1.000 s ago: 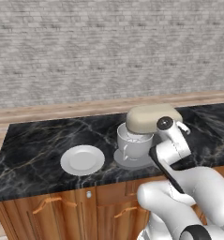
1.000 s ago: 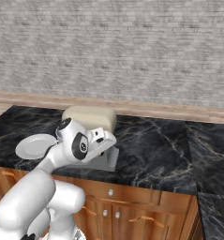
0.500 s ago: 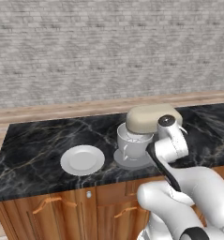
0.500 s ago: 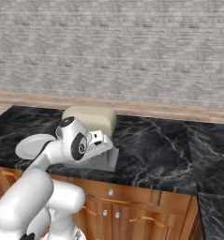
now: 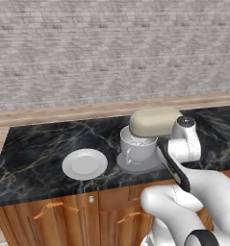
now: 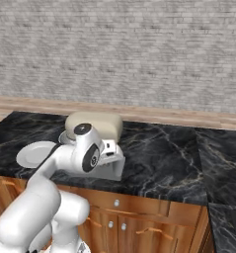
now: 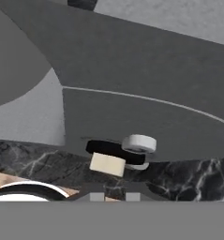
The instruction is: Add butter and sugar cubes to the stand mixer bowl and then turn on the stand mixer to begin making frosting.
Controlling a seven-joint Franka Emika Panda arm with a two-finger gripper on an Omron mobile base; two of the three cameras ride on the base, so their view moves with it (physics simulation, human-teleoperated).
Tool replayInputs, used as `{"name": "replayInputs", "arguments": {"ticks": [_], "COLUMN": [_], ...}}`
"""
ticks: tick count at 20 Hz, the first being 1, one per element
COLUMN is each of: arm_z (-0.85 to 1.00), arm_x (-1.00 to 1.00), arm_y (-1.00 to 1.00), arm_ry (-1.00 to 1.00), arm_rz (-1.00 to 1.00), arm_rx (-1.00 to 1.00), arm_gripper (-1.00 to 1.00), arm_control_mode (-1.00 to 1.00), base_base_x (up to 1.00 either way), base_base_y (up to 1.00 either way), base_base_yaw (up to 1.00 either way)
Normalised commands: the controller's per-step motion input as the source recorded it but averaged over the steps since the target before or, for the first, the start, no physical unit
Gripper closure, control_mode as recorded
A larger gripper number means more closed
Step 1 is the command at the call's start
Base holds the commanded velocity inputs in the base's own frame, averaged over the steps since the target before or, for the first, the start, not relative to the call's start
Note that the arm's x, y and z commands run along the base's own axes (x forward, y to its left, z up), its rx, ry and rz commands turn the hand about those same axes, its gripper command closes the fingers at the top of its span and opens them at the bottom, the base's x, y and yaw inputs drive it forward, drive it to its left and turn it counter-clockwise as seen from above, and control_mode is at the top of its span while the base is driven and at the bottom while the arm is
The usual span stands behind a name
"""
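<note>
In the hand view, the fingers [image 7: 97, 197] are only two small tips at the bottom edge. They look narrow, with nothing between them, but I cannot tell if they are fully closed. At 12 o'clock from them, very near, a small beige lever [image 7: 107, 164] comes out of a dark slot in the grey side of the mixer [image 7: 146, 93]. A white knob [image 7: 139, 143] sits at 1 o'clock of it.

I judge the step is switching on. The tips should meet the lever squarely and push along the slot, not slip onto the knob.

In the left base view, the bowl [image 5: 137, 148] stands under the mixer's head, which hides what is inside. The plate [image 5: 84, 164], at 9 o'clock of it on the worktop [image 5: 34, 144], lies bare.
</note>
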Motion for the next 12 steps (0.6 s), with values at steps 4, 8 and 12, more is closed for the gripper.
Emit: {"name": "replayInputs", "arguments": {"ticks": [4, 8, 12], "arm_z": [-0.10, -0.12, -0.08], "arm_x": [0.12, 0.18, 0.18], "arm_y": [0.00, 0.00, -0.03], "arm_ry": [0.00, 0.00, 0.00], "arm_rz": [0.00, 0.00, 0.00], "arm_rx": [0.22, 0.25, 0.31], "arm_gripper": [1.00, 1.00, 1.00], "arm_control_mode": [-1.00, -1.00, -1.00], "base_base_x": [0.00, 0.00, 0.00], "base_base_y": [0.00, 0.00, 0.00], "base_base_yaw": [0.00, 0.00, 0.00]}}
